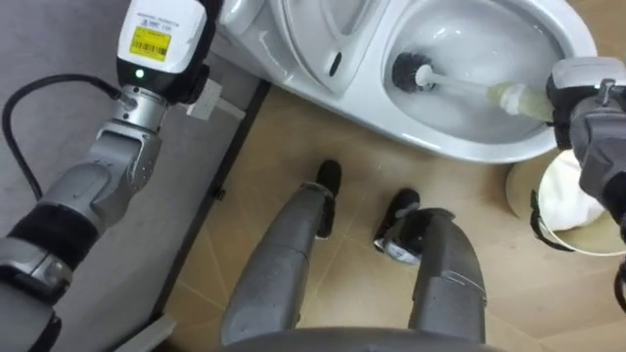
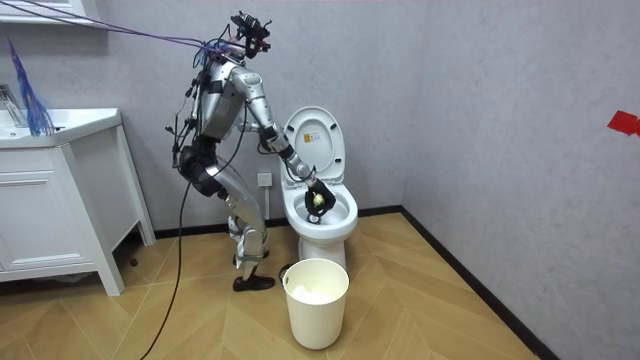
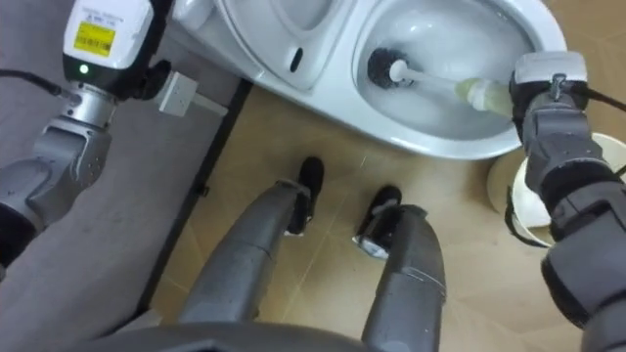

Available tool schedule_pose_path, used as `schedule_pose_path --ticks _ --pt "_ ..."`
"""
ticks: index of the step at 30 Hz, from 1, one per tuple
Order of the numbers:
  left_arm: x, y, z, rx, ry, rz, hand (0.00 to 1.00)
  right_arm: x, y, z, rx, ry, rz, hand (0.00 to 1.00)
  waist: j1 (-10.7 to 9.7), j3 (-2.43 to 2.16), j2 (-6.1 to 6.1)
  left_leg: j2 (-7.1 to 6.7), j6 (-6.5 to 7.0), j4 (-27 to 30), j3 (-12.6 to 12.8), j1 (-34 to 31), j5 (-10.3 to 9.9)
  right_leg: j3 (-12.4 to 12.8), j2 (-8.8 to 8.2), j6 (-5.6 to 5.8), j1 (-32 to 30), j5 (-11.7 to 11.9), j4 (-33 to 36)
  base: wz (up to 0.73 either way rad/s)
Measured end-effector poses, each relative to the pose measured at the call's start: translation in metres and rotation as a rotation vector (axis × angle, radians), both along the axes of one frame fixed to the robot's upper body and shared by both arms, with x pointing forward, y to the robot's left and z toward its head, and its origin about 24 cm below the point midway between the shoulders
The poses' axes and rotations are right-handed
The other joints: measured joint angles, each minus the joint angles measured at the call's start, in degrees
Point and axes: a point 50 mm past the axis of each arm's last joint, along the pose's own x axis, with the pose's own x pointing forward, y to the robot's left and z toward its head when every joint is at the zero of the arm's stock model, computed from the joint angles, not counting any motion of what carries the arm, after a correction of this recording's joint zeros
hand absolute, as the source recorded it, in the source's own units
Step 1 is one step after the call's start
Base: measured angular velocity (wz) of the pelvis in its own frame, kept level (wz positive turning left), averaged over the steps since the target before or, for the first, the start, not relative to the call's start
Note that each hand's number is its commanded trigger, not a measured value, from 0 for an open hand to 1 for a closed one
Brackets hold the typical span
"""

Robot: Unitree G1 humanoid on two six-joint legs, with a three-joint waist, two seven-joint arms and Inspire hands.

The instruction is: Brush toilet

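Observation:
The white toilet (image 1: 430,137) stands right in front of me with its lid (image 2: 312,140) raised. A toilet brush (image 1: 460,86) lies across the bowl, its dark bristle head (image 3: 384,66) low on the bowl's left inner wall. My right hand (image 1: 587,93) is over the bowl's right rim, curled round the pale yellowish grip at the handle's end. In the room view I stand bent toward the toilet with that arm reaching down into the bowl, right hand (image 2: 316,196). My left forearm rises along the grey wall and leaves the top edge beside the toilet's back.
A white waste bin (image 2: 317,300) stands on the wood floor just in front of the toilet, to my right (image 1: 567,210). A wall socket (image 3: 179,93) sits low on the grey wall. A white vanity cabinet (image 2: 60,200) fills the room view's left.

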Motion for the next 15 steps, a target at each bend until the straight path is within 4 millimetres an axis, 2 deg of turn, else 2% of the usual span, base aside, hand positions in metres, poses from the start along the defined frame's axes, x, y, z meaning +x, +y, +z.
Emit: schedule_pose_path --ticks 4,6,13,15 --pt "-0.002 0.002 -0.002 -0.044 0.015 0.002 0.00 -0.009 0.003 -0.006 0.025 0.009 0.004 1.00 0.0 -0.08 0.65 1.09 -0.24 0.1 -0.3 0.7 -0.7 -0.6 1.38 -0.13 1.6 0.3 -1.9 -0.08" --pt "-0.008 0.006 -0.009 -0.047 0.042 0.018 0.00 -0.019 0.000 -0.014 0.041 0.031 -0.013 1.00 -0.1 -0.23 1.56 1.67 -0.04 -0.5 -0.4 2.4 -0.9 -0.8 2.27 -0.31 3.9 0.8 -3.8 -0.07" --pt "-0.026 0.021 -0.028 -0.090 0.131 0.103 0.00 -0.047 -0.008 -0.039 0.066 0.109 -0.082 1.00 -0.6 -0.41 1.98 1.06 -0.09 -3.8 -0.5 8.6 -1.2 -1.0 2.00 0.06 9.6 0.0 -6.2 0.08" --pt "-0.034 0.023 -0.038 -0.092 0.181 0.115 0.00 -0.059 -0.012 -0.050 0.073 0.152 -0.110 1.00 -1.5 -0.72 2.46 1.14 0.06 -4.1 -0.3 10.3 -1.4 -1.7 2.21 0.37 12.2 -0.3 -7.5 0.16"
